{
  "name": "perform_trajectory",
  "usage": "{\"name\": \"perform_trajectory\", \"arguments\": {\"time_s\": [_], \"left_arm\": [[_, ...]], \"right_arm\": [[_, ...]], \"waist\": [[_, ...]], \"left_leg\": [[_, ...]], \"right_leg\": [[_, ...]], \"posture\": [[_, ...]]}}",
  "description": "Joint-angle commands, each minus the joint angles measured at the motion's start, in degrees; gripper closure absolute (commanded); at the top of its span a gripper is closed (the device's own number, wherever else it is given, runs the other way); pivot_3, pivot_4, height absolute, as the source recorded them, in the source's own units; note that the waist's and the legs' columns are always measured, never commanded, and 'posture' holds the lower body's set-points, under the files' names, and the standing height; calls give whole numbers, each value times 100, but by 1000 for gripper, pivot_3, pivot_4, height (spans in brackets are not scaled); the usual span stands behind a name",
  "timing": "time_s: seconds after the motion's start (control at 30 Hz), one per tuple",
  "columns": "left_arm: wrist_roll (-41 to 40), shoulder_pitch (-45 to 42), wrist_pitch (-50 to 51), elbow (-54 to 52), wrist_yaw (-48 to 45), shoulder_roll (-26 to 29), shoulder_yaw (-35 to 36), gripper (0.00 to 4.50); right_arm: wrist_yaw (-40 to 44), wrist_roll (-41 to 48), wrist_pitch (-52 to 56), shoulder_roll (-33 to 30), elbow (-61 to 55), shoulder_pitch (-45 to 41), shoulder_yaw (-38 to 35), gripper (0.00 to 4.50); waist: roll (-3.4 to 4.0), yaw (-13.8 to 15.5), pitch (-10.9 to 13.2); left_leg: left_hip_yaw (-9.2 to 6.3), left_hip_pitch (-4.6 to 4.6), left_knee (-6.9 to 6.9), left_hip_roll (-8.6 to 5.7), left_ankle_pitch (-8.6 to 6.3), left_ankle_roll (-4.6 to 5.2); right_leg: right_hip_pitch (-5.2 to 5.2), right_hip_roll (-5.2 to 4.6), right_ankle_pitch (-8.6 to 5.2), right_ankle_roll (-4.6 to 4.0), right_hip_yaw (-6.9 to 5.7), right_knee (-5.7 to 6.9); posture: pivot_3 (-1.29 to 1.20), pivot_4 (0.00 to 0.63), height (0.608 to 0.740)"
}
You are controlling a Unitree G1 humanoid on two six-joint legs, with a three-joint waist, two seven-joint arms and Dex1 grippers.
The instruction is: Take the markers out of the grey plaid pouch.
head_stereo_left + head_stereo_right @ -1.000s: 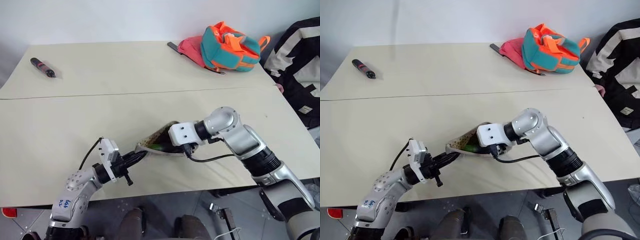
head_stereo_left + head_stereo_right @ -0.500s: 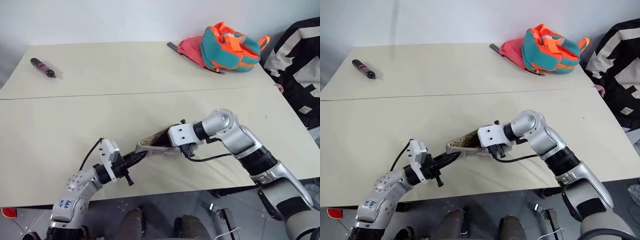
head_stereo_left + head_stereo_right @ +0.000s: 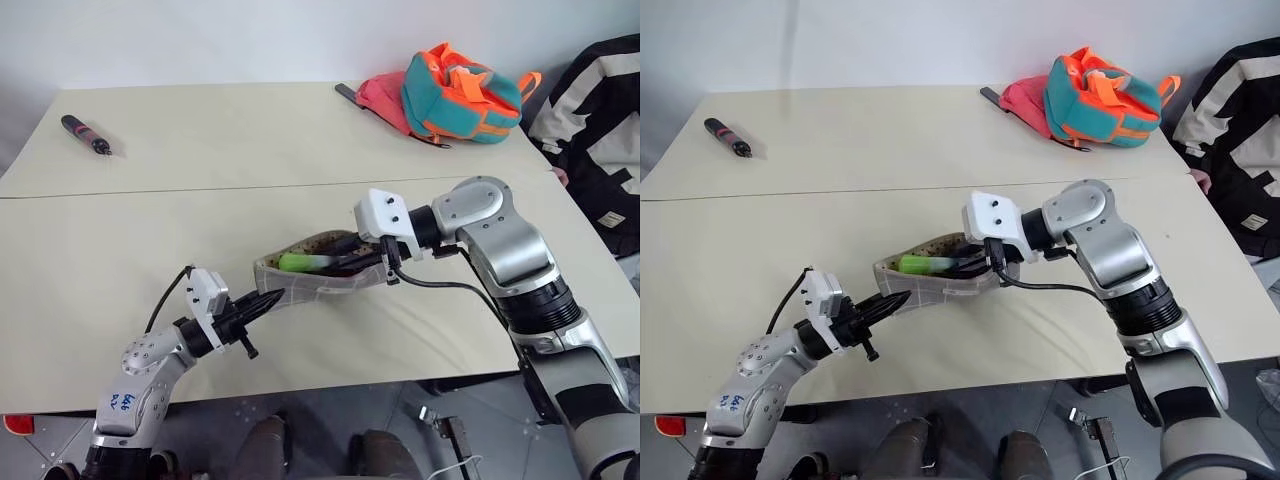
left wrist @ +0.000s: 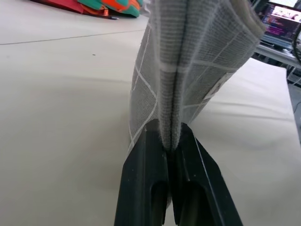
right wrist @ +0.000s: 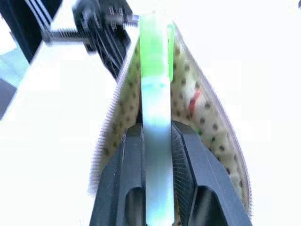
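The right hand (image 5: 157, 141) is clamped on a green marker (image 5: 154, 70), its two black fingers (image 5: 124, 169) pressing the pale barrel from either side. The marker's green end lies in the open mouth of the grey plaid pouch (image 3: 305, 285), whose tan speckled lining (image 5: 207, 122) curves around it. A small red shape shows against that lining; it may be another marker, but that is hard to tell. The left hand (image 4: 170, 141) is closed tight on the seamed edge at one end of the pouch, which looks raised off the cream counter (image 3: 150, 240) between the two hands.

The marker could catch on the pouch's rim as it comes out and drag the fabric from the left hand's thin pinch, or slip between the right fingers, since the grip sits at one end.

Well apart, a thick black-and-red pen (image 3: 85, 135) lies at the counter's far left, and a teal-and-orange backpack (image 3: 460, 95) sits at its far right.
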Motion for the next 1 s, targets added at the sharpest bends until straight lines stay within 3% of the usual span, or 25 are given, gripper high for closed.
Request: {"name": "perform_trajectory", "arguments": {"time_s": [0.03, 0.13, 0.3, 0.43, 0.57, 0.73, 0.97, 1.0], "left_arm": [[113, -84, -286, 45, 8, 17, 126, 4500], [148, -120, -355, 105, -30, 21, 77, 4500], [45, -79, -417, 229, -35, 149, 391, 4500], [0, 0, -411, 243, -50, 129, 519, 4500], [87, 11, -440, 174, -50, -31, 302, 4500], [88, 18, -417, 164, -53, -98, 253, 4500], [-27, 93, -322, 77, -74, -103, 275, 4500], [-23, 106, -328, 67, -76, -99, 267, 4500]], "right_arm": [[-233, 346, -8, 99, -32, -260, -466, 4114], [-490, 431, -151, 212, 213, -428, -694, 4114], [-729, 203, -607, -141, 946, -733, -1040, 4114], [-1364, -821, -2298, -641, 2224, -917, -900, 4114], [-2326, -1923, -3265, -827, 3420, -993, -491, 4114], [-2460, -2366, -3722, -591, 3866, -342, -54, 4114], [-2260, -2115, -3457, -358, 4389, -221, -218, 4114], [-2272, -2080, -3432, -349, 4414, -249, -259, 3392]], "waist": [[0, 2, 0], [0, -1, 0], [0, 8, 0], [0, 7, 0], [0, -11, 0], [0, -13, 0], [11, -16, 5], [10, -15, 5]], "left_leg": [[1, -1, 0, 0, 0, 0], [2, -1, 0, -1, 0, 0], [2, -3, 0, -1, 0, 0], [6, -3, 1, -6, 0, 4], [12, -2, 1, -7, 0, 5], [12, -1, 1, 1, 1, 4], [11, 3, 10, 0, 3, 7], [11, 3, 10, 0, 2, 7]], "right_leg": [[-3, 0, 0, 1, 1, 1], [-5, 4, 1, 1, 1, 3], [-5, 3, 1, 1, 0, 2], [-5, 2, 2, 4, 0, 1], [-7, 3, 3, 6, 5, 1], [-5, 5, 3, 6, 4, 0], [5, 8, 5, 8, 4, 1], [5, 8, 5, 8, 4, 0]], "posture": [[0, 150, 740], [0, 150, 740], [0, 150, 740], [0, 150, 740], [0, 150, 740], [0, 150, 740], [0, 150, 740], [0, 150, 740]]}}
